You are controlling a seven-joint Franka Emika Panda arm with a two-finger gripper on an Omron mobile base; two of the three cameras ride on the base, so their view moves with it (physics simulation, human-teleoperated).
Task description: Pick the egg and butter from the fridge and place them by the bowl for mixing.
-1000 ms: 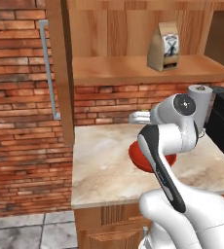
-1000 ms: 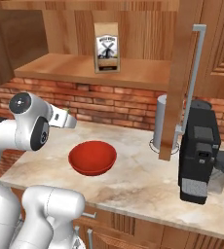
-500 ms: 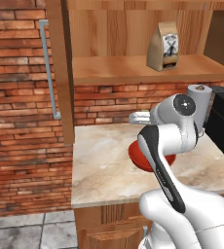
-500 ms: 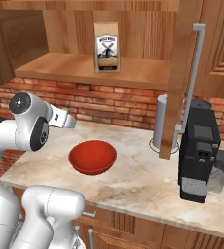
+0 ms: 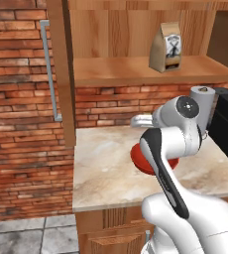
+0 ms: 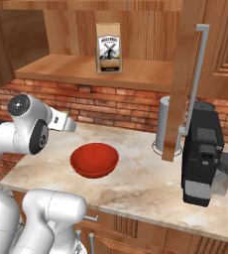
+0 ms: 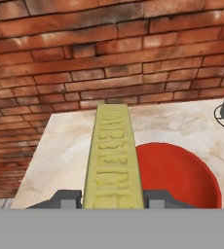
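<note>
In the hand view the butter (image 7: 113, 160), a yellow embossed stick, runs straight out from between my fingers (image 7: 67, 198); my gripper (image 7: 113, 198) is shut on it. It hangs above the marble counter (image 7: 65, 146), just left of the red bowl (image 7: 175, 175). The bowl (image 6: 94, 159) rests on the counter, partly behind my arm in the left base view (image 5: 138, 158). My gripper (image 6: 66, 123) is held above the counter left of the bowl, near the brick wall. The egg and the fridge are out of view.
A black coffee machine (image 6: 201, 158) stands at the counter's right, a grey canister (image 6: 163, 131) beside it. A coffee bag (image 6: 109, 48) sits on the wooden shelf above. A wooden cabinet door with a long handle (image 6: 198, 74) hangs over the counter. A wooden cabinet door with a handle (image 5: 49, 69) rises at left.
The handle on the cabinet door in the left base view reaches as high as a second ago. Arm, butter and bowl have not visibly moved.
</note>
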